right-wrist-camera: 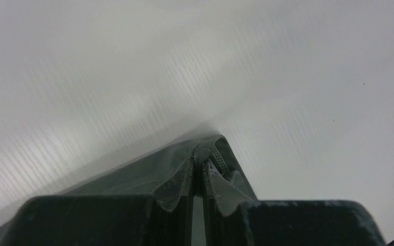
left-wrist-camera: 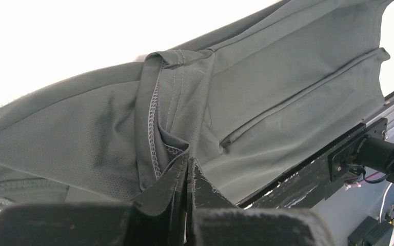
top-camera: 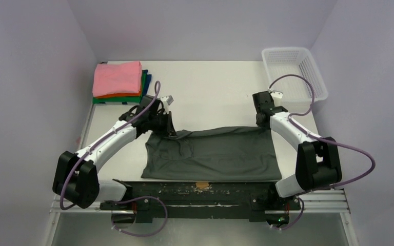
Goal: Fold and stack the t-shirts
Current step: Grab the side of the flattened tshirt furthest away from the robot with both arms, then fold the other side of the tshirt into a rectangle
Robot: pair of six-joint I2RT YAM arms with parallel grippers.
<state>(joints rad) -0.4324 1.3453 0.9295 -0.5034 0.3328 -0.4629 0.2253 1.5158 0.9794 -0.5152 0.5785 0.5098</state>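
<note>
– Now, where does the shirt lie?

– The dark grey t-shirt [top-camera: 210, 154] is spread flat toward the near edge of the table [top-camera: 210, 87], midway between the left and right edges. Each end of its far edge is pinched: the left hand [top-camera: 170, 128] is pressed together on a bunched seam at the left end, and the right hand [top-camera: 261, 120] is closed on the cloth at the right end.

– What makes this step go well?

– It looks like a fold along the shirt's length. The two hands should probably rise together and travel at one pace, keeping the held edge taut and parallel to the near edge. The cloth is thin and limp, so slack in the middle would likely sag and crease. The bunched left grip may also drag a sleeve out of line.

– And the containers?

– A white mesh basket [top-camera: 293, 72] sits at the far-right corner, and no cloth shows in it from above. At the far-left corner stands the folded stack [top-camera: 118, 82], pink on top, with orange, green and a dark blue edge beneath. It is well apart from the grey shirt.
</note>
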